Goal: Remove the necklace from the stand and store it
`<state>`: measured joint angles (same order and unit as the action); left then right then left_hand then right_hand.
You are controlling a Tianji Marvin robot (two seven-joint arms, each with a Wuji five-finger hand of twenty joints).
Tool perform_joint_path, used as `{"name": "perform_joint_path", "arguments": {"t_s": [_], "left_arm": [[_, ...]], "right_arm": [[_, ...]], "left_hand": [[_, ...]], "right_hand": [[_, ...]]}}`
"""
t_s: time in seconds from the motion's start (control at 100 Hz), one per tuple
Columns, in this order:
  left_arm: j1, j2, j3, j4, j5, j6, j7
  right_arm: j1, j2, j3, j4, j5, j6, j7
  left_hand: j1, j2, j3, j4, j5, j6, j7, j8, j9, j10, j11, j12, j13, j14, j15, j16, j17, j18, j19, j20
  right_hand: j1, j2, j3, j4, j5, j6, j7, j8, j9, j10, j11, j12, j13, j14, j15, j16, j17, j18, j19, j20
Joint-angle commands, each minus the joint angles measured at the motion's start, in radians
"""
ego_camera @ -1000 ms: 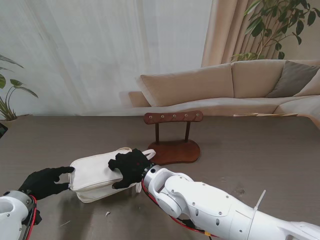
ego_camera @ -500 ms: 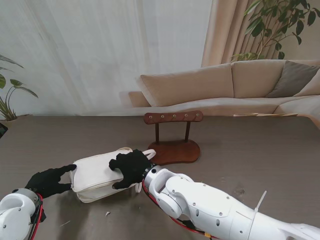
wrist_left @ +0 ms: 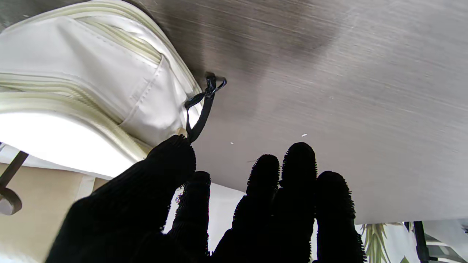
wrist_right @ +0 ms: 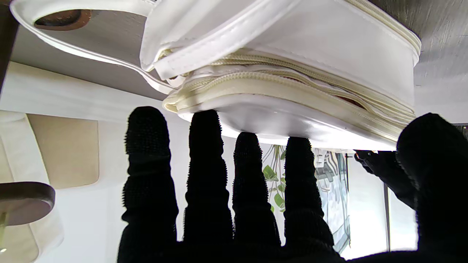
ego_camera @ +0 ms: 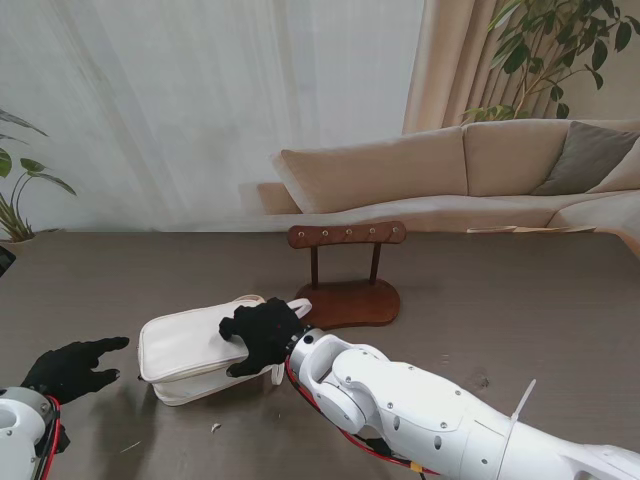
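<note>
- From the stand's view, my right robot hand (ego_camera: 262,333) lies palm-down on the right end of the white zip pouch (ego_camera: 190,352), fingers spread over its top. My left robot hand (ego_camera: 72,366) hangs empty, fingers apart, just left of the pouch and clear of it. The wooden necklace stand (ego_camera: 347,273) sits farther from me on the dark surface (ego_camera: 520,300), its pegs bare; I cannot see the necklace.
- Left wrist view: my fingers (wrist_left: 298,171) are loosely extended; the pouch's black zipper pull (wrist_left: 200,109) dangles near my thumb.
- Right wrist view: three fingertips (wrist_right: 206,126) press the pouch's lid, and the zipper gapes partly open.
</note>
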<state>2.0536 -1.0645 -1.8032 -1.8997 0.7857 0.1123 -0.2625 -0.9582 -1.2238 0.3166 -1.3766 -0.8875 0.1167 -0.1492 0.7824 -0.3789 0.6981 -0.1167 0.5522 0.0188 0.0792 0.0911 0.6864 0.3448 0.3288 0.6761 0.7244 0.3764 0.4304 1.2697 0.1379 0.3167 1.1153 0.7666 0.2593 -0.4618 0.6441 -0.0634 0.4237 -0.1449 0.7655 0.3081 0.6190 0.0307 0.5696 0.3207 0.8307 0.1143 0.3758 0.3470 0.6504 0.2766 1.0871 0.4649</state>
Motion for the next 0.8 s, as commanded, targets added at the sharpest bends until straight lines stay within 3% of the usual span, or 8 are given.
{"name": "perform_joint_path", "arguments": {"t_s": [0.0, 0.1, 0.21, 0.38, 0.6, 0.79], "left_arm": [[-0.035, 0.003, 0.022, 0.029, 0.007, 0.005, -0.040], [-0.090, 0.010, 0.062, 0.071, 0.021, 0.009, -0.057], [-0.140, 0.020, 0.096, 0.105, 0.051, 0.015, -0.091], [-0.188, 0.026, 0.132, 0.141, 0.055, 0.039, -0.115], [-0.191, 0.031, 0.143, 0.144, 0.040, 0.065, -0.151], [-0.182, 0.026, 0.148, 0.161, -0.014, 0.085, -0.125]], "right_arm": [[-0.012, 0.016, -0.005, 0.024, -0.002, 0.006, 0.035], [-0.013, 0.016, 0.001, 0.023, 0.004, 0.008, 0.038], [-0.015, 0.018, 0.005, 0.022, 0.003, 0.008, 0.038], [-0.016, 0.017, 0.008, 0.024, 0.009, 0.009, 0.039], [-0.014, 0.014, 0.002, 0.029, 0.017, 0.007, 0.042], [-0.010, 0.008, -0.004, 0.031, 0.024, 0.007, 0.041]], "left_hand": [[0.011, 0.009, 0.017, 0.029, -0.013, -0.014, -0.013, -0.001, 0.009, 0.012, -0.002, -0.001, 0.035, 0.021, 0.021, 0.019, 0.001, -0.006, 0.036, 0.009], [-0.011, -0.004, 0.038, 0.027, -0.069, -0.018, -0.055, -0.022, -0.003, 0.010, 0.021, 0.031, 0.018, -0.038, 0.164, 0.132, 0.014, -0.019, 0.084, 0.033], [-0.016, -0.018, 0.060, 0.025, -0.156, -0.013, -0.093, -0.059, -0.031, -0.004, 0.054, 0.072, 0.010, -0.133, 0.337, 0.261, 0.039, -0.042, 0.152, 0.060], [0.003, -0.036, 0.085, 0.026, -0.169, -0.003, -0.093, -0.069, -0.034, -0.011, 0.093, 0.097, 0.022, -0.193, 0.456, 0.300, 0.067, -0.047, 0.195, 0.068], [0.012, -0.044, 0.103, 0.026, -0.117, 0.026, -0.055, -0.043, -0.033, -0.016, 0.111, 0.108, 0.016, -0.208, 0.477, 0.300, 0.071, -0.049, 0.197, 0.065], [0.020, -0.043, 0.099, 0.025, -0.088, 0.018, 0.016, 0.009, -0.036, -0.009, 0.109, 0.108, 0.012, -0.197, 0.461, 0.300, 0.060, -0.042, 0.192, 0.061]], "right_hand": [[-0.040, 0.006, 0.025, 0.015, 0.054, 0.015, 0.052, 0.012, 0.017, 0.008, 0.020, 0.004, 0.032, 0.028, 0.046, 0.013, -0.244, -0.021, -0.014, -0.010], [-0.039, 0.007, 0.024, 0.015, 0.054, 0.015, 0.052, 0.012, 0.019, 0.008, 0.020, 0.004, 0.032, 0.029, 0.046, 0.013, -0.245, -0.021, -0.014, -0.009], [-0.038, 0.007, 0.023, 0.015, 0.055, 0.015, 0.052, 0.012, 0.021, 0.010, 0.020, 0.004, 0.034, 0.030, 0.046, 0.013, -0.244, -0.022, -0.013, -0.009], [-0.038, 0.008, 0.021, 0.015, 0.055, 0.017, 0.052, 0.011, 0.022, 0.011, 0.019, 0.003, 0.033, 0.031, 0.046, 0.013, -0.244, -0.023, -0.013, -0.008], [-0.037, 0.010, 0.020, 0.016, 0.055, 0.018, 0.052, 0.011, 0.022, 0.011, 0.018, 0.003, 0.033, 0.031, 0.045, 0.013, -0.244, -0.022, -0.013, -0.008], [-0.037, 0.010, 0.019, 0.016, 0.053, 0.016, 0.052, 0.010, 0.021, 0.011, 0.018, 0.003, 0.032, 0.030, 0.045, 0.013, -0.243, -0.023, -0.013, -0.008]]}}
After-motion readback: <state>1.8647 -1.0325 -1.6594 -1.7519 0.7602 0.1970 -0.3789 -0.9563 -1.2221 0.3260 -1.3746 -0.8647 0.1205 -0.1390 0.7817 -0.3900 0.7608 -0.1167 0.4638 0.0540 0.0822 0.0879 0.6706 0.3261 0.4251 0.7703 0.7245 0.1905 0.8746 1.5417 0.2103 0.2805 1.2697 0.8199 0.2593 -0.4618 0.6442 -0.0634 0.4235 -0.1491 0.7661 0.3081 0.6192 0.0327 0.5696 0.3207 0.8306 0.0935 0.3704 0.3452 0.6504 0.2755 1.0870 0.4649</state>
